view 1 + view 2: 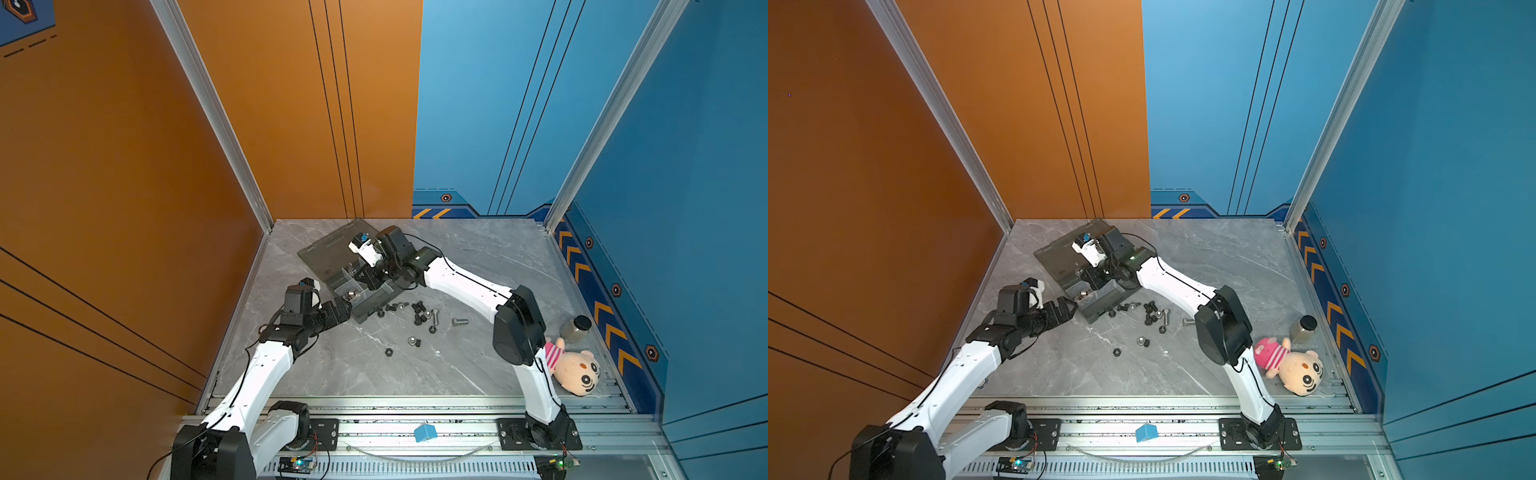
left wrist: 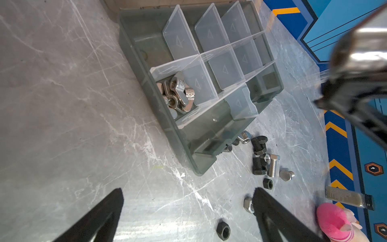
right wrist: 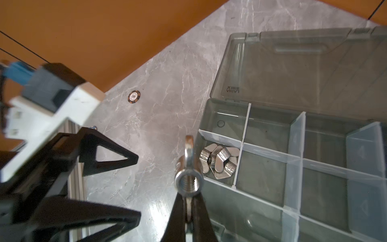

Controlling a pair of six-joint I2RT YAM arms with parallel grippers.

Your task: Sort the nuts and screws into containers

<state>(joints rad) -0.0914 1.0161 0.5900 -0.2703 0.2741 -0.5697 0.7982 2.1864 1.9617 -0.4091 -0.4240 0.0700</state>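
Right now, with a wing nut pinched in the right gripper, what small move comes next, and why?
Probably ease the right gripper sideways over the compartment holding the other wing nuts: its held wing nut hangs at the organizer box rim, maybe not fully inside.

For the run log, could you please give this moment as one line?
right gripper: shut on silver wing nut, beside compartment holding wing nuts | left gripper: open, beside box | loose screws and nuts: on table
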